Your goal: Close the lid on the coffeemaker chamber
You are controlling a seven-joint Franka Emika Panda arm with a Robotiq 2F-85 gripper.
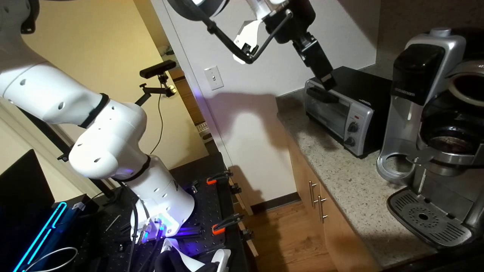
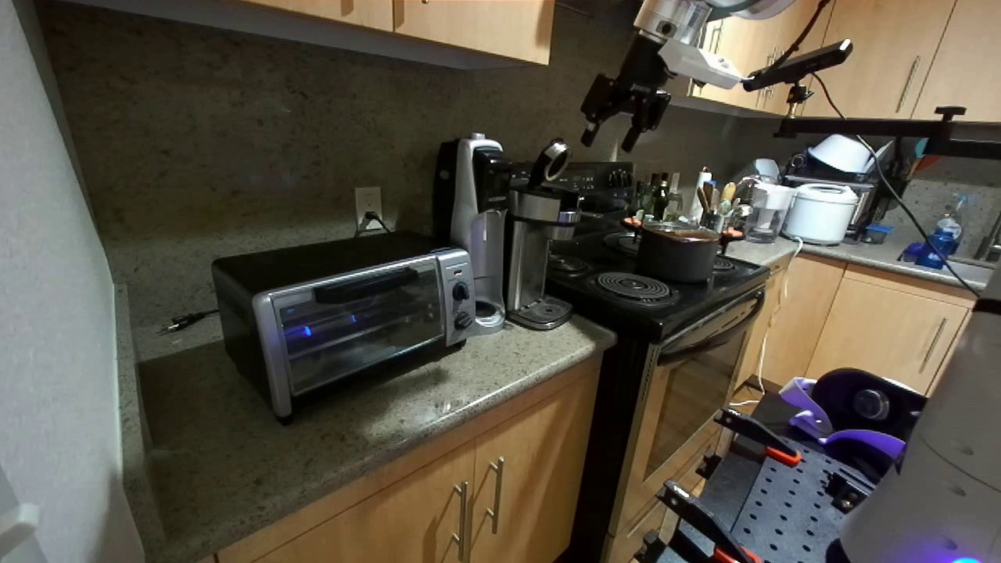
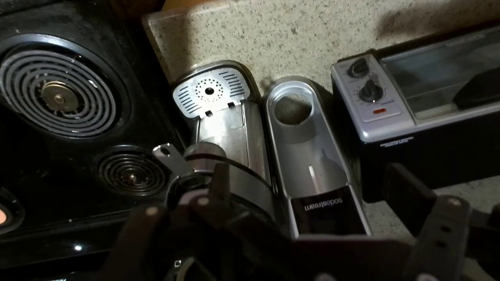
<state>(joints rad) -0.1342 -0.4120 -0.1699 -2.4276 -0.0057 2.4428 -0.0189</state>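
The coffeemaker chamber (image 1: 448, 145) is the top part of the black-and-silver coffeemaker; it also shows in an exterior view (image 2: 536, 205). Its lid (image 1: 453, 87) stands raised, tilted up above the chamber, its rounded rim visible in both exterior views (image 2: 554, 162). In the wrist view the chamber's silver band (image 3: 250, 187) shows, partly covered by a finger; the lid is mostly hidden there. My gripper (image 2: 608, 141) is open and empty. It hangs in the air above the coffeemaker's level, apart from the lid. Its fingers are spread in the wrist view (image 3: 308, 175).
A soda machine (image 2: 486, 227) stands right beside the coffeemaker, with a toaster oven (image 2: 344, 313) past it. On the other side is the stove (image 2: 626, 301) with a dark pot (image 2: 679, 258). A wall (image 1: 249, 132) lies beyond the counter's end.
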